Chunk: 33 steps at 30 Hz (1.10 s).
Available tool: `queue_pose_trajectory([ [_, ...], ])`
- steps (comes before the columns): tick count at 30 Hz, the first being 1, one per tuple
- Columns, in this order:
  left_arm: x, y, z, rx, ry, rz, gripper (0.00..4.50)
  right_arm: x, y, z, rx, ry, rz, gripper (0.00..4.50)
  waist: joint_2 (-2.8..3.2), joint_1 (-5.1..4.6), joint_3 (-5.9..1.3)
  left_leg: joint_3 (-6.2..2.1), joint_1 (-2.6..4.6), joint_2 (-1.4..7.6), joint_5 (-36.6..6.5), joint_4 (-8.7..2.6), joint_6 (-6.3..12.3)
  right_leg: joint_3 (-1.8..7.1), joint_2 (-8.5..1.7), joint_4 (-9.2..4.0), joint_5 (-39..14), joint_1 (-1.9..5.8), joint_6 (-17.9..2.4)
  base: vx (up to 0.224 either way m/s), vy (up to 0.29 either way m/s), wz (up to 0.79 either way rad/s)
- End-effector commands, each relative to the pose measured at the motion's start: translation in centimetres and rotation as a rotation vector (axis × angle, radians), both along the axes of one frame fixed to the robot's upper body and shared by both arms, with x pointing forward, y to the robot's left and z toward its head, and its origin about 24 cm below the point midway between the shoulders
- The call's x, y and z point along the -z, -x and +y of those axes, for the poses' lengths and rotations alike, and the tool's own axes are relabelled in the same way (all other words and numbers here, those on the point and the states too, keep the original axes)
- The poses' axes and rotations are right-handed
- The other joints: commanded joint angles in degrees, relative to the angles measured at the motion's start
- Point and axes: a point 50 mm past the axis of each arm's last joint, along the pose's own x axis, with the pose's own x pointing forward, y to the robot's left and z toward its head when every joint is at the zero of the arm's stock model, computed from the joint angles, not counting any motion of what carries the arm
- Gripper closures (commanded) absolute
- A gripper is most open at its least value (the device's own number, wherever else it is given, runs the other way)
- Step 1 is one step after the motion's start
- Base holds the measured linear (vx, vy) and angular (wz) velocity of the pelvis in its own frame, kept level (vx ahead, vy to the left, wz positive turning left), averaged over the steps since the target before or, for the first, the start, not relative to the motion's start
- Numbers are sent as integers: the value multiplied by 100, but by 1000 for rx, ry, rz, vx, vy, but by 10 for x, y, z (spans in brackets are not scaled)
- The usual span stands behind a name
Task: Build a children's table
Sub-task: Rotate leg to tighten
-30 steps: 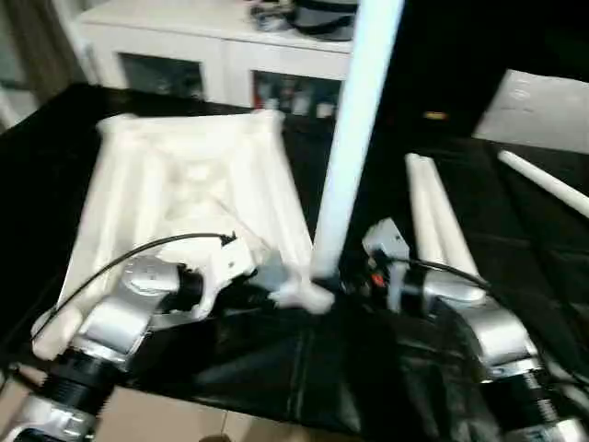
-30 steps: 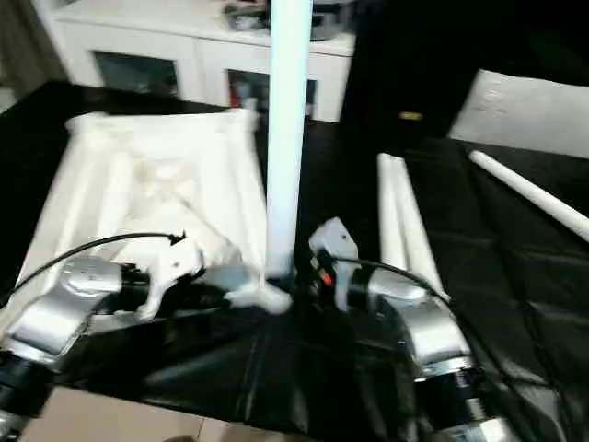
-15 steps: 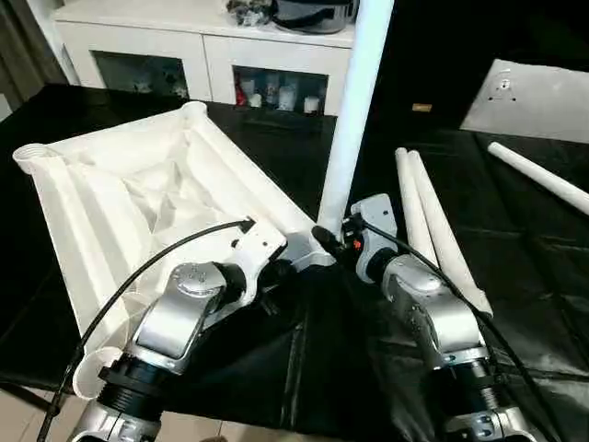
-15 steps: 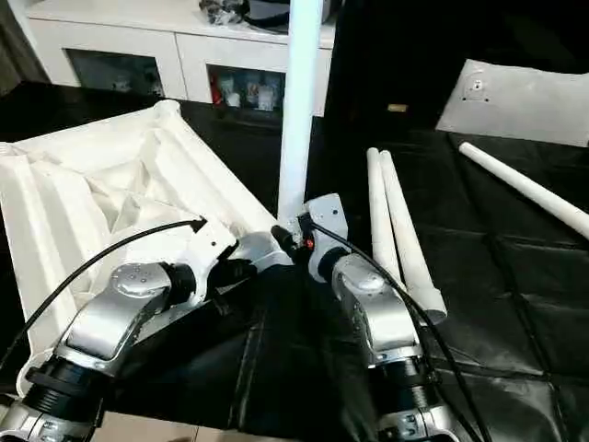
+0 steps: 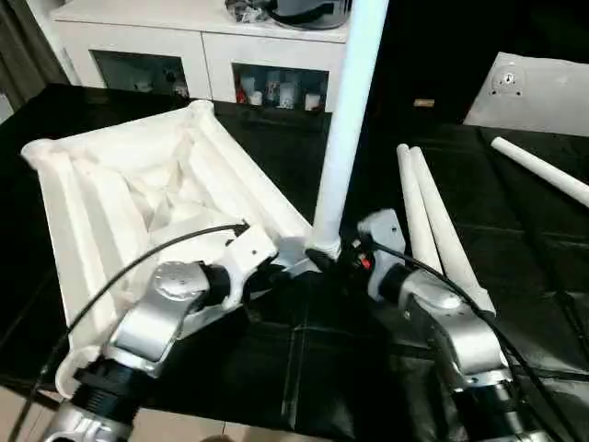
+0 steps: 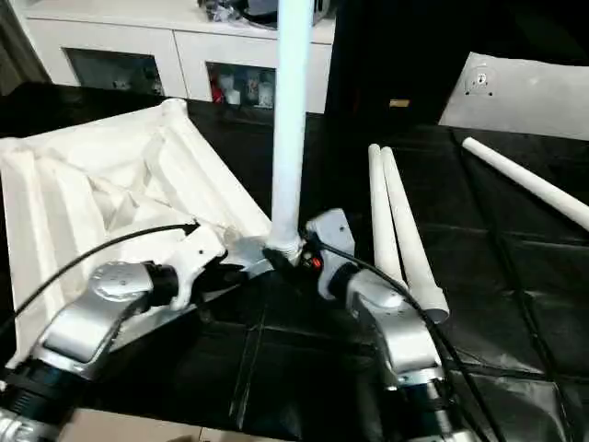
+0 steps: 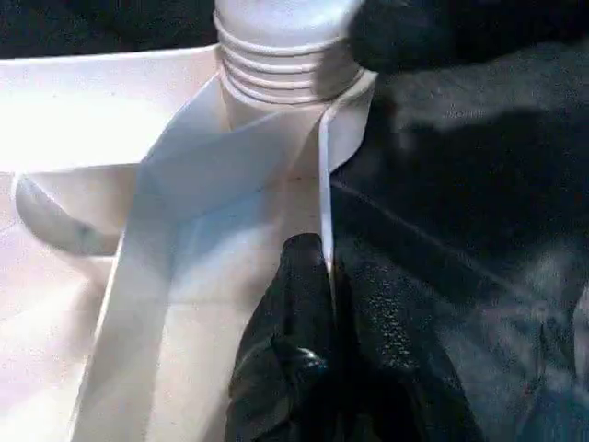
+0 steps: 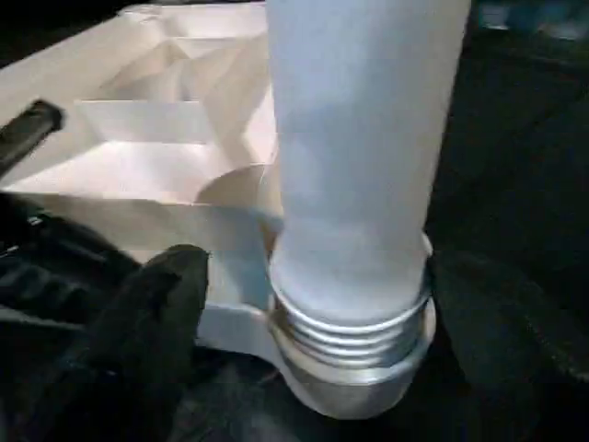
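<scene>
While the white plastic square tabletop (image 5: 156,198) lies ribbed underside up on the left half of the black-covered bench (image 5: 304,359), one long tapered white tube leg (image 5: 345,129) is seen standing upright in the round corner socket (image 8: 354,364) at the tabletop's corner nearest the middle of the bench's front edge. The leg's threaded end is seen partly seated, with several thread rings exposed above the socket in both wrist views.

The left gripper (image 7: 322,304) is clenched on the tabletop's thin raised rim (image 7: 324,184) just beside that socket, its black fingers (image 7: 294,331) pressed to either face of the rim.

The right gripper (image 6: 299,258) is placed at the foot of the upright leg, and its jaws are spread, one black finger (image 8: 152,313) standing apart from the leg, so the leg is released.

Two further white tube legs (image 5: 437,226) are laid side by side, touching, right of the upright leg, pointing from the bench's front toward its back. A fourth white tube leg (image 5: 543,170) is laid aslant near the right edge. A flat white panel (image 5: 538,83) rests at the back right corner. A white cabinet (image 5: 184,46) is seen behind the bench.
</scene>
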Motion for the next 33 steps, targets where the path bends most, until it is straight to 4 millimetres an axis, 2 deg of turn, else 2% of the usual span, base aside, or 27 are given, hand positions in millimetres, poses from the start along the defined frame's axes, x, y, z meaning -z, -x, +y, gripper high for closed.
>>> queue_pose_trajectory([
  [1, -4, 1, -1, 114, -11, -13, 450, -4, 6, 3, -110, -27, -2, 6, 49, 54, -311, -79, 2, 238, -836, -349, 226, 215, -383, -382, -159, 263, -1293, 0, 0, 0],
  [4, -3, 4, 8, 189, -58, 15, 450, -10, 11, -9, -226, -11, -8, 6, 52, 76, -306, -81, 12, 255, -879, -354, 248, 213, -386, -380, -204, 258, -1311, 0, 0, 0],
  [6, -3, 4, 12, 216, -83, 15, 450, -12, 12, -16, -254, 3, -5, 6, 59, 128, -310, -70, 32, 263, -833, -342, 272, 215, -387, -367, -124, 247, -1342, 0, 0, 0],
  [12, -4, 5, 18, 301, -91, 31, 450, -15, 11, -30, -319, 51, -9, 6, 43, 187, -324, -67, 29, 262, -790, -335, 210, 211, -396, -344, -77, 260, -1382, 0, 0, 0],
  [13, -4, 7, 19, 328, -86, 39, 450, -15, 11, -31, -338, 63, -6, 6, 13, 187, -317, -67, 14, 254, -757, -334, 232, 209, -395, -345, -63, 266, -1382, 0, 0, 0],
  [16, -4, 10, 19, 378, -75, 63, 450, -13, 6, -29, -364, 93, -15, 6, 31, 199, -328, -62, 26, 260, -741, -322, 247, 208, -413, -338, -95, 254, -1425, 0, 0, 0],
  [19, -4, 13, 19, 417, -74, 71, 450, -9, 4, -26, -406, 123, -15, 6, 17, 191, -334, -54, 27, 258, -694, -312, 250, 199, -401, -319, -15, 246, -1503, 0, 0, 0],
  [20, -4, 13, 19, 422, -74, 74, 450, -9, 3, -25, -411, 117, -11, 22, 24, 202, -333, -52, 34, 262, -693, -311, 258, 202, -407, -319, -10, 242, -1513, 0, 0, 0],
  [23, -3, 14, 20, 438, -79, 79, 450, -10, 2, -23, -429, 106, -7, 22, 28, 262, -336, -50, 38, 273, -649, -306, 287, 204, -404, -304, 46, 240, -1508, 0, 0, 0],
  [24, -3, 17, 20, 465, -83, 87, 450, -10, 2, -22, -462, 97, 7, 50, -10, 271, -340, -46, 40, 277, -650, -307, 291, 199, -401, -298, 72, 244, -1510, 0, 0, 0],
  [26, -3, 18, 20, 481, -84, 92, 450, -9, 3, -21, -493, 97, 19, 64, 12, 278, -332, -56, 27, 277, -692, -313, 286, 192, -411, -296, -25, 246, -1496, 0, 0, 0],
  [27, -3, 18, 20, 487, -87, 95, 450, -9, 4, -20, -506, 98, 24, 64, -3, 276, -330, -53, 33, 279, -740, -313, 278, 194, -411, -301, -96, 243, -1474, 0, 0, 0],
  [28, -3, 18, 20, 493, -91, 96, 450, -8, 4, -20, -515, 101, 26, 90, 4, 288, -328, -54, 36, 283, -746, -315, 271, 198, -420, -305, -135, 240, -1461, 0, 0, 0],
  [29, -4, 18, 21, 501, -98, 94, 450, -7, 5, -21, -537, 105, 34, 99, 0, 291, -331, -51, 39, 280, -737, -314, 265, 199, -417, -306, -143, 238, -1452, 0, 0, 0],
  [32, -4, 18, 21, 504, -101, 93, 450, -7, 5, -21, -546, 106, 39, 104, -5, 291, -336, -49, 27, 276, -704, -308, 263, 200, -418, -299, -96, 249, -1466, 0, 0, 0],
  [33, -5, 18, 22, 506, -101, 93, 450, -6, 5, -22, -547, 106, 39, 131, -4, 293, -336, -52, 23, 277, -661, -309, 269, 199, -419, -294, -62, 250, -1456, 0, 0, 0],
])
